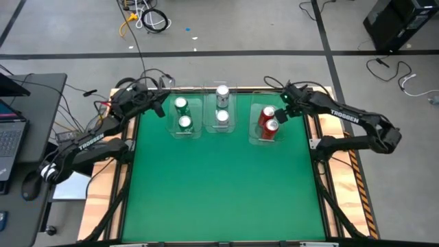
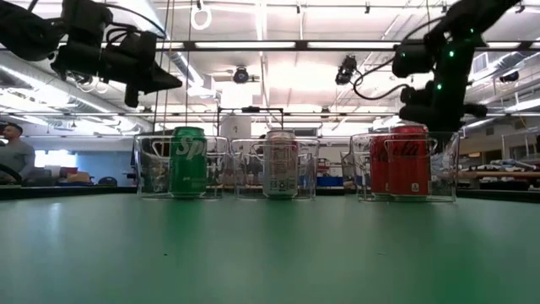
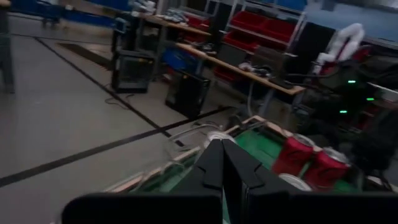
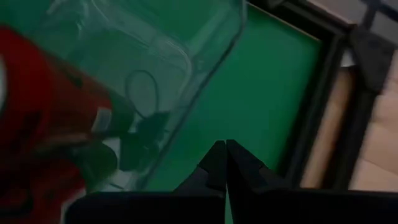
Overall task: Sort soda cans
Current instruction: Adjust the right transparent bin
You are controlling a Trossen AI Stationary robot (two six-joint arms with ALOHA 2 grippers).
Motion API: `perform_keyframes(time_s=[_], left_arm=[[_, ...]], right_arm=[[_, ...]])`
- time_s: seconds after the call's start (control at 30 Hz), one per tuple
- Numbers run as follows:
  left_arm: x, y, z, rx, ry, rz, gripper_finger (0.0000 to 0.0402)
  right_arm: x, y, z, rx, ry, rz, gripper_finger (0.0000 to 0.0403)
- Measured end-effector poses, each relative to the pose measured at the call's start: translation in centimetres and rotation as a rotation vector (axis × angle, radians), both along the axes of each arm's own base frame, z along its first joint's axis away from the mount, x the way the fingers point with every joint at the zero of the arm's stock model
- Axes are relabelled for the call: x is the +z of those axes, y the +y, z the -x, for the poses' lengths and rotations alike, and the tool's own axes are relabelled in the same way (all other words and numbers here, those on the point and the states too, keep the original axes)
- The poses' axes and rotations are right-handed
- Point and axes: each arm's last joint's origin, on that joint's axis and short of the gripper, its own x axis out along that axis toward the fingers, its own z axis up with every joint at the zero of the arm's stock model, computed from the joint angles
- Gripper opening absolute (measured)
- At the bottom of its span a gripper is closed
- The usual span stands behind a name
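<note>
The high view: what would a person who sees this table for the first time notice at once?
Three clear trays stand in a row at the far edge of the green table, each holding two same-coloured cans: green cans left, silver cans in the middle, red cans right. The left gripper and the right gripper hang beside the outer trays, fingers shut and empty.

Three clear plastic trays (image 1: 197, 130) stand in a row on the green table (image 1: 219, 199).
</note>
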Motion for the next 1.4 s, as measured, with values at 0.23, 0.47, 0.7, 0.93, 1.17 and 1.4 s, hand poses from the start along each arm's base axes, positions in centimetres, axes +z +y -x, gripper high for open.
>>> perform_keyframes(time_s=[0.23,0.47,0.7,0.93,1.17,1.4], left_arm=[[-0.3,-0.3,-0.3,-0.028,0.031,0.006,0.0000],[-0.7,-0.3,-0.3,-0.023,0.058,0.034,0.0000],[-0.7,-0.3,-0.3,-0.017,0.060,0.032,0.0000],[-0.7,-0.3,-0.3,-0.018,0.074,0.013,0.0000],[-0.7,-0.3,-0.3,-0.013,0.076,0.012,0.0000],[-0.7,-0.3,-0.3,-0.014,0.089,-0.004,0.0000]], right_arm=[[-1.8,-1.5,-0.8,0.038,-0.184,0.051,0.0000],[-2.7,-2.8,-2.0,0.085,-0.243,0.055,0.0000],[1.1,-2.7,-2.2,0.197,-0.236,0.150,0.0000],[7.5,1.3,-3.4,0.488,-0.244,0.206,0.0000],[6.1,8.0,-6.8,0.814,-0.174,0.054,0.0000],[3.3,11.7,-10.0,0.919,-0.106,-0.042,0.0000]])
